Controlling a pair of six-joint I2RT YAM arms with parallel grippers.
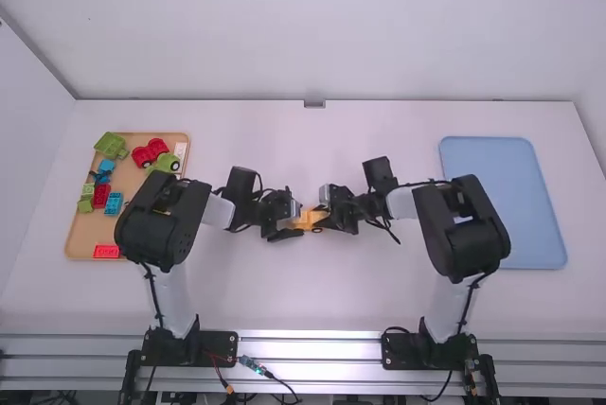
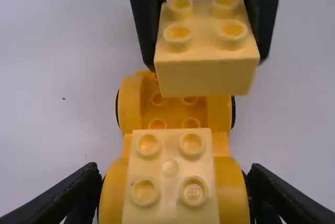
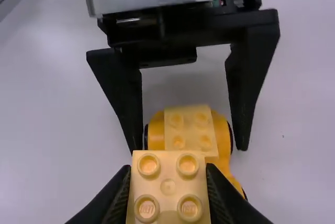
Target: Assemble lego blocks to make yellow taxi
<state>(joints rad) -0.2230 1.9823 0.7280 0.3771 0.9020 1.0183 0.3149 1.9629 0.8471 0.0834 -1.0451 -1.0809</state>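
In the high view my left gripper (image 1: 290, 221) and right gripper (image 1: 327, 208) meet at the middle of the table over the yellow car base (image 1: 305, 220). In the left wrist view my left gripper (image 2: 174, 182) is open around the car base (image 2: 157, 110) at its wheels, at the end topped by a pale yellow studded brick (image 2: 170, 167). Another yellow brick (image 2: 207, 72) hangs above the base's other, lower end. My right gripper (image 3: 168, 174) is shut on that brick (image 3: 168, 186), which partly hides the base in the right wrist view. I see a space between brick and base.
A wooden tray (image 1: 83, 246) at the left holds green, red and blue blocks and vehicle pieces, partly behind the left arm. A blue tray (image 1: 530, 202) lies at the right, its near left part behind the right arm.
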